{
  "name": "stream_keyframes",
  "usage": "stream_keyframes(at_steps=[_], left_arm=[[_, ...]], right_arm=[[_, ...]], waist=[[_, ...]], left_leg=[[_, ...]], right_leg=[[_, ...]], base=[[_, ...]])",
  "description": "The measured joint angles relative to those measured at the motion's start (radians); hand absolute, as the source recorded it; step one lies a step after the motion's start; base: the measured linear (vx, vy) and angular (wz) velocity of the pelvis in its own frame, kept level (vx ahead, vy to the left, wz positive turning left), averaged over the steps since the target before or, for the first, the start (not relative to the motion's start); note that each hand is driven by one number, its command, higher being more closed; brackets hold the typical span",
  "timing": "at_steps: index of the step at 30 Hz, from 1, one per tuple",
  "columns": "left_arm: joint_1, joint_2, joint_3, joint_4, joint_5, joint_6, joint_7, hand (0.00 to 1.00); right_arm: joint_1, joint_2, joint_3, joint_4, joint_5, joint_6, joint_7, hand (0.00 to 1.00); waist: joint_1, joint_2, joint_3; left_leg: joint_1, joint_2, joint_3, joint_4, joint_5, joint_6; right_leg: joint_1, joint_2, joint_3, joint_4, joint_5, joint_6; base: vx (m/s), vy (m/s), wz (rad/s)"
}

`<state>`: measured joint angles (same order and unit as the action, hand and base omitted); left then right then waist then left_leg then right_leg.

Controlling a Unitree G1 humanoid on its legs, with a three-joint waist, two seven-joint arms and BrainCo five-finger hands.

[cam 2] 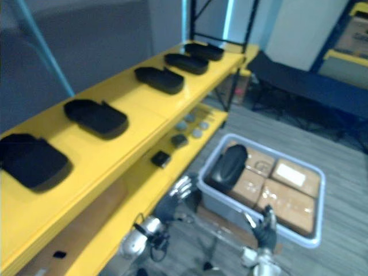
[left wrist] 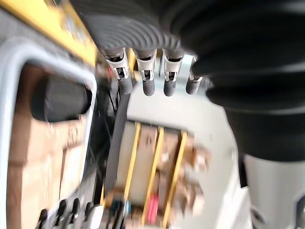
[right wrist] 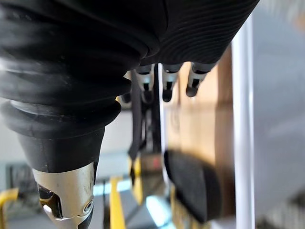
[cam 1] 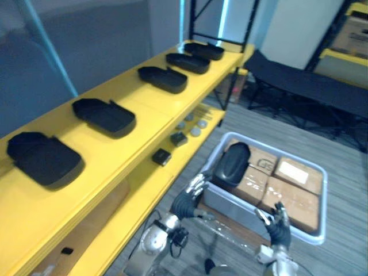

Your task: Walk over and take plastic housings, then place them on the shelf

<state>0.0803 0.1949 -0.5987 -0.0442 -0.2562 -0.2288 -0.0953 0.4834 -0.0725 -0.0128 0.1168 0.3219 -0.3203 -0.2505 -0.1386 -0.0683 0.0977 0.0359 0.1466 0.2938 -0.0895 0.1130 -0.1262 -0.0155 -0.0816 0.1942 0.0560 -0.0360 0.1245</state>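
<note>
Shelf top tier carries five housings spaced in a line. Looks like one slot per part, so the next one likely goes in a free gap. Lower tier has small parts, not ours. Left hand is at the bin's near-left corner, fingers straight, loosely side by side, nothing in them. Bin holds cardboard boxes with one housing on top at the left side, seemingly tilted. The boxes prop it near rim height, so reach should be easy. Right hand is at the near rim further right, fingers straight and empty too. Housing lies past both sets of fingertips, no contact: near the left hand, well apart from the right. My read: hands are flanking for a pickup, grasp not yet begun.
</note>
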Motion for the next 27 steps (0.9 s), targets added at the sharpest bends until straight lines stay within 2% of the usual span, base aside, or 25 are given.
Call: stream_keyframes(at_steps=[2,5,6,7,8,10,12,14,16,18,19,20,21,23,24,25,26,27], left_arm=[[-0.006,-0.005,-0.023,0.01,0.0,0.022,0.017,0.0],[0.0,-0.003,-0.03,0.027,-0.001,0.03,0.057,0.0],[0.005,-0.001,-0.013,0.032,-0.001,0.037,0.08,0.0],[0.012,-0.001,0.003,0.032,-0.001,0.036,0.087,0.0],[0.034,-0.009,0.044,0.031,-0.001,0.035,0.098,0.0],[0.066,-0.01,0.097,0.028,0.0,0.03,0.11,0.0],[0.09,-0.008,0.129,0.028,0.001,0.016,0.109,0.0],[0.114,-0.005,0.163,0.024,0.002,0.01,0.087,0.0],[0.158,-0.002,0.209,0.0,0.004,0.001,0.058,0.0],[0.187,0.005,0.227,-0.021,0.033,-0.004,0.048,0.0],[0.205,0.008,0.233,-0.027,0.04,-0.003,0.05,0.0],[0.223,0.004,0.237,-0.036,0.039,-0.002,0.053,0.0],[0.228,0.001,0.242,-0.037,0.039,0.001,0.056,0.0],[0.249,-0.01,0.276,-0.052,0.039,0.036,0.092,0.0],[0.256,-0.012,0.289,-0.058,0.038,0.046,0.102,0.0],[0.258,-0.017,0.324,-0.062,0.037,0.068,0.121,0.0],[0.262,-0.033,0.36,-0.062,0.037,0.084,0.135,0.0],[0.269,-0.048,0.383,-0.066,0.037,0.087,0.141,0.0]], right_arm=[[0.001,-0.009,-0.004,0.0,0.002,-0.004,0.03,0.0],[-0.02,-0.01,0.002,0.001,0.0,-0.007,0.06,0.0],[-0.056,-0.015,0.01,0.001,-0.001,-0.008,0.076,0.0],[-0.072,-0.023,0.018,0.001,-0.001,-0.008,0.08,0.0],[-0.098,-0.043,0.029,0.001,-0.001,-0.008,0.09,0.0],[-0.138,-0.064,0.041,0.001,0.008,-0.008,0.096,0.0],[-0.142,-0.069,0.048,0.001,0.02,-0.008,0.094,0.0],[-0.123,-0.052,0.067,0.0,0.034,-0.008,0.08,0.0],[-0.07,-0.003,0.091,-0.028,0.077,-0.013,0.086,0.0],[-0.031,0.009,0.112,-0.044,0.079,-0.017,0.11,0.0],[-0.011,0.003,0.126,-0.046,0.079,-0.017,0.133,0.0],[-0.011,-0.004,0.144,-0.051,0.078,-0.018,0.152,0.0],[-0.012,-0.005,0.153,-0.053,0.078,-0.019,0.16,0.0],[-0.048,-0.025,0.189,-0.056,0.072,-0.02,0.169,0.0],[-0.07,-0.038,0.202,-0.055,0.064,-0.02,0.167,0.0],[-0.113,-0.06,0.219,-0.053,0.046,-0.02,0.162,0.0],[-0.165,-0.072,0.236,-0.027,0.031,-0.019,0.157,0.0],[-0.196,-0.074,0.245,-0.011,0.023,-0.014,0.155,0.0]], waist=[[-0.015,0.008,-0.005],[-0.004,0.015,-0.008],[0.019,0.01,0.001],[0.023,0.011,0.003],[0.035,0.022,0.011],[0.049,0.043,0.025],[0.07,0.06,0.035],[0.075,0.06,0.049],[0.08,0.041,0.084],[0.089,0.015,0.107],[0.099,0.011,0.116],[0.111,0.02,0.117],[0.118,0.019,0.117],[0.134,0.021,0.116],[0.141,0.02,0.116],[0.149,0.03,0.116],[0.162,0.068,0.113],[0.183,0.094,0.107]], left_leg=[[-0.001,0.01,0.005,0.001,-0.005,-0.003],[-0.003,0.005,-0.037,0.017,-0.019,-0.018],[-0.028,-0.007,-0.129,0.106,-0.084,-0.036],[-0.047,-0.012,-0.17,0.156,-0.117,-0.037],[-0.081,-0.014,-0.248,0.251,-0.183,-0.035],[-0.134,-0.014,-0.261,0.38,-0.257,-0.02],[-0.171,-0.014,-0.258,0.467,-0.299,0.003],[-0.202,-0.014,-0.255,0.541,-0.34,0.021],[-0.209,-0.015,-0.227,0.598,-0.39,0.044],[-0.201,-0.028,-0.206,0.599,-0.396,0.054],[-0.187,-0.04,-0.197,0.578,-0.393,0.072],[-0.185,-0.014,-0.168,0.559,-0.38,0.106],[-0.177,-0.008,-0.147,0.55,-0.376,0.111],[-0.148,0.001,-0.087,0.536,-0.369,0.114],[-0.139,-0.002,-0.07,0.538,-0.369,0.113],[-0.143,-0.012,-0.07,0.537,-0.381,0.097],[-0.141,0.0,-0.083,0.496,-0.368,0.104],[-0.137,0.027,-0.068,0.466,-0.344,0.116]], right_leg=[[-0.011,0.008,0.007,0.009,0.0,0.0],[-0.019,0.014,0.021,0.02,-0.002,-0.004],[-0.02,0.017,0.038,0.029,-0.003,-0.005],[-0.021,0.019,0.045,0.033,-0.003,-0.006],[-0.032,0.03,0.057,0.054,-0.006,-0.004],[-0.051,0.037,0.07,0.095,-0.016,0.005],[-0.059,0.043,0.085,0.103,-0.014,0.016],[-0.059,0.042,0.098,0.105,-0.008,0.029],[-0.06,0.035,0.125,0.109,-0.009,0.034],[-0.067,0.014,0.11,0.104,-0.021,-0.014],[-0.072,0.0,0.089,0.086,-0.061,-0.088],[-0.108,-0.002,0.017,0.175,-0.064,-0.079],[-0.127,-0.004,-0.023,0.24,-0.063,-0.073],[-0.139,-0.028,-0.171,0.462,-0.092,-0.076],[-0.143,-0.043,-0.215,0.458,-0.091,-0.078],[-0.162,-0.036,-0.28,0.43,-0.054,-0.081],[-0.154,0.003,-0.282,0.324,0.031,-0.081],[-0.148,0.017,-0.286,0.296,0.044,-0.107]], base=[[0.02,-0.034,-0.13],[0.04,-0.008,-0.16],[0.04,0.016,-0.28],[0.03,-0.013,-0.42],[0.0,0.012,-0.3],[-0.01,0.067,-0.23],[-0.02,0.122,-0.17],[-0.04,0.157,-0.23],[-0.09,0.169,-0.46],[-0.08,0.159,-0.49],[-0.11,0.145,-0.84],[-0.1,0.128,-0.92],[-0.06,0.07,-0.84],[0.01,0.046,-0.66],[-0.01,0.062,-0.82],[-0.06,0.059,-1.12],[-0.09,0.006,-1.23],[-0.07,-0.046,-1.1]])
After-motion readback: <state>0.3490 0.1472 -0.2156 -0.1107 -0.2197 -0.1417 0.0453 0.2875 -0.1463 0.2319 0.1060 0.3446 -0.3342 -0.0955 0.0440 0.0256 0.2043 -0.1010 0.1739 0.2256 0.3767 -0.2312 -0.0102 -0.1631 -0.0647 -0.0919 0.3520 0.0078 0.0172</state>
